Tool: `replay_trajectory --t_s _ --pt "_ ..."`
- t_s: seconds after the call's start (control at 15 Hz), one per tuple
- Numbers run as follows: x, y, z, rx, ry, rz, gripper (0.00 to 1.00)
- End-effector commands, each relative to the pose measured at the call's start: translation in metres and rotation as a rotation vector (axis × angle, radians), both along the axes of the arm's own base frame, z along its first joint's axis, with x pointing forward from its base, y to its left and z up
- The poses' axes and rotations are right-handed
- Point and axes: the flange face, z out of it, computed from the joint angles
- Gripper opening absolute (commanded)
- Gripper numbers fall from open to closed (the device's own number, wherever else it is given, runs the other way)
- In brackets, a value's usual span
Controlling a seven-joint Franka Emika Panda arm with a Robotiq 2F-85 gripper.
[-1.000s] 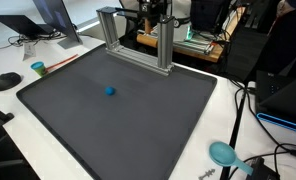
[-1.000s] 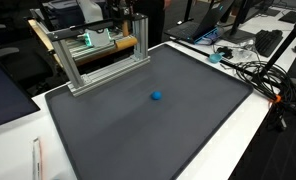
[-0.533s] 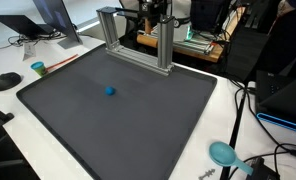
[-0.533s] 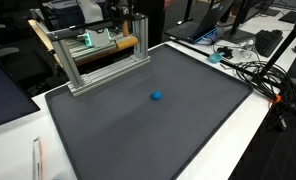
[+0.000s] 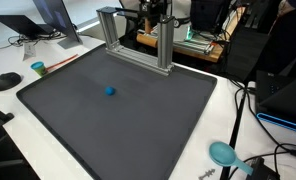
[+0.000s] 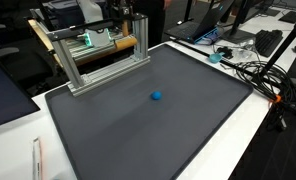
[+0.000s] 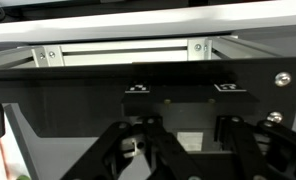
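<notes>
A small blue ball [image 5: 110, 90] lies alone on a large dark mat [image 5: 138, 130]; both also show in an exterior view, the ball [image 6: 156, 96] and the mat [image 6: 138, 135]. An aluminium frame [image 5: 165, 45] [image 6: 98, 65] stands along the mat's far edge. My gripper [image 7: 188, 160] sits behind and above this frame, far from the ball. In the wrist view its dark finger linkages are partly closed, most likely on something between them, and the frame's bars [image 7: 118, 50] fill the top. The fingertips are in view.
A teal cup [image 5: 37, 68], a black mouse [image 5: 6, 81] and a laptop [image 5: 48, 20] sit beside the mat. A teal round object [image 5: 222, 152] and cables [image 6: 253, 70] lie on the white table at another side. Equipment stands behind the frame.
</notes>
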Motion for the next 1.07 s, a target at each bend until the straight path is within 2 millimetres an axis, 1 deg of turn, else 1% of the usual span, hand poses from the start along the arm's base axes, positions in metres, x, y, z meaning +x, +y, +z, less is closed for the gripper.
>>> replay_trajectory --t_s 0.0,0.2,0.53,0.73,1.0 --pt "-0.006 0.003 -0.001 0.018 -0.006 -0.032 0.22" --pt "-0.002 -0.001 0.012 0.011 -0.024 -0.021 0.22" --pt "0.013 0.0 0.034 0.021 -0.066 -0.001 0.22" --pt "0.027 0.003 0.05 0.007 -0.11 0.0 0.22" --pt "0.053 0.006 0.068 0.011 -0.165 0.024 0.22"
